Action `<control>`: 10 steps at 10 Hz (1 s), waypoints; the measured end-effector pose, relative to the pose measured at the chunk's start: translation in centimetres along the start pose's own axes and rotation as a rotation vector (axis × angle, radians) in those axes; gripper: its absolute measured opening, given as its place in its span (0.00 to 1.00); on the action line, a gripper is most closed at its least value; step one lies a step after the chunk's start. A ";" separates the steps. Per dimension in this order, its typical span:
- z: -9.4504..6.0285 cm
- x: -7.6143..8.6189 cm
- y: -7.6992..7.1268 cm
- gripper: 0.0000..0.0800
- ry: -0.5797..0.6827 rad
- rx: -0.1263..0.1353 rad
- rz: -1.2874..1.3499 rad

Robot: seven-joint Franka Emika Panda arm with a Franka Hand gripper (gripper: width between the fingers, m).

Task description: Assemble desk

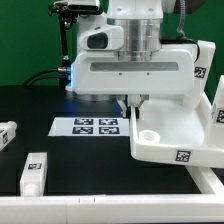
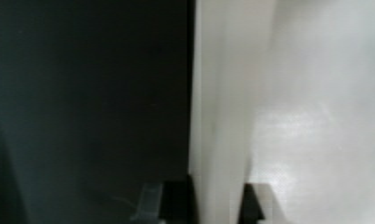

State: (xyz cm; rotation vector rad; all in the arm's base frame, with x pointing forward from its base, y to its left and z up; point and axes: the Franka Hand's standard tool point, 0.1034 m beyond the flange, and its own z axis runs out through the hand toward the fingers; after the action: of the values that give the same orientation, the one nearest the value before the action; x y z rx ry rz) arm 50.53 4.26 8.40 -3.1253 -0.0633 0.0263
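The white rimmed tabletop (image 1: 158,148) is held up above the black table at the exterior view's right. A square tag (image 1: 183,156) shows on its front rim. My gripper (image 1: 130,103) comes down from above at the tabletop's left rim and is shut on it. In the wrist view the white rim wall (image 2: 216,120) runs between my two dark fingers (image 2: 168,203), and the gripper (image 2: 212,206) clamps it. Two loose white legs lie on the table at the left, one at the edge (image 1: 6,135) and one nearer the front (image 1: 34,174).
The marker board (image 1: 95,126) lies flat just left of the tabletop, below the arm. A white tagged leg stands attached to the tabletop, and one lower (image 1: 217,106) white tagged block stands at the right edge beside the tabletop. Cables and the robot base sit at the back.
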 end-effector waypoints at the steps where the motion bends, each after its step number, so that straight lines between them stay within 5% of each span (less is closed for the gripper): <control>1: 0.1 -0.1 0.1 0.07 -0.003 -0.004 -0.077; 2: 0.0 0.1 0.4 0.07 -0.002 -0.008 -0.160; 4: -0.5 3.2 2.0 0.07 -0.016 0.004 -0.531; 8: -0.3 3.3 2.7 0.07 -0.028 -0.023 -0.793; 10: -0.5 4.8 4.9 0.07 -0.080 -0.022 -1.093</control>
State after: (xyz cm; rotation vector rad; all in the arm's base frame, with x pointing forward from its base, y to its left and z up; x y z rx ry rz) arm 55.54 -0.41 8.75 -2.6475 -1.6869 0.1285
